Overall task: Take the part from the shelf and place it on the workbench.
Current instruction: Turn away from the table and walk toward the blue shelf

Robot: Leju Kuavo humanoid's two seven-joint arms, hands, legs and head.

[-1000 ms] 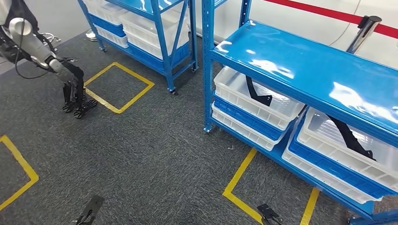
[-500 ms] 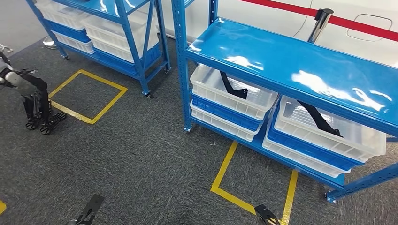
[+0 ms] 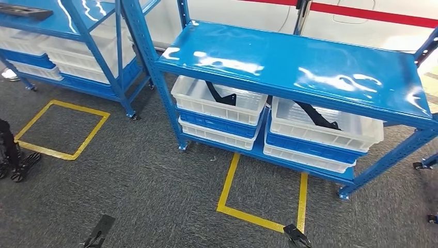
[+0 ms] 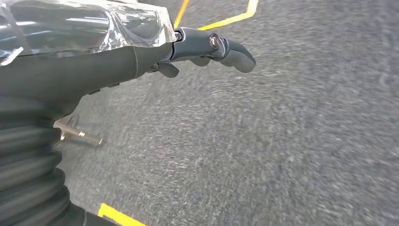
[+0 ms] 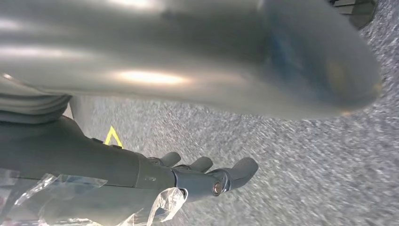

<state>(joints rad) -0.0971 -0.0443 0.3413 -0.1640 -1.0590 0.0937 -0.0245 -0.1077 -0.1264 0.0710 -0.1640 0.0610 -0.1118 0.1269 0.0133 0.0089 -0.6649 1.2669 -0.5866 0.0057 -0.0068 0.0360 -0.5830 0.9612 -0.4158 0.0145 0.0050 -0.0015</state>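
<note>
Ahead of you in the head view stands a blue metal shelf rack (image 3: 289,62) with a glossy top deck, bare and catching glare. On its lower level sit two stacks of white and blue plastic bins side by side. The left white plastic bin (image 3: 219,101) holds a black angled bracket part (image 3: 219,94), lying tilted against the bin's inside. The right white plastic bin (image 3: 325,126) holds a second black elongated part (image 3: 315,114), lying slanted across the bin floor. Both parts rest in their bins on the rack, well apart from either robot hand. A second blue shelf rack (image 3: 77,31) stands to the left, with more white and blue bins beneath and a dark flat item (image 3: 23,11) on its top deck. Yellow tape squares mark the grey carpet floor (image 3: 144,170): one (image 3: 59,129) in front of the left rack, another (image 3: 261,191) in front of the near rack. In the left wrist view, the left robot hand (image 4: 188,49) hangs over carpet with its fingers (image 4: 235,52) extended and slightly curved, holding nothing. In the right wrist view, the right robot hand (image 5: 188,176) likewise hangs over carpet, fingers (image 5: 240,169) loosely spread and empty, with a blurred silver arm segment (image 5: 188,52) crossing above it.
</note>
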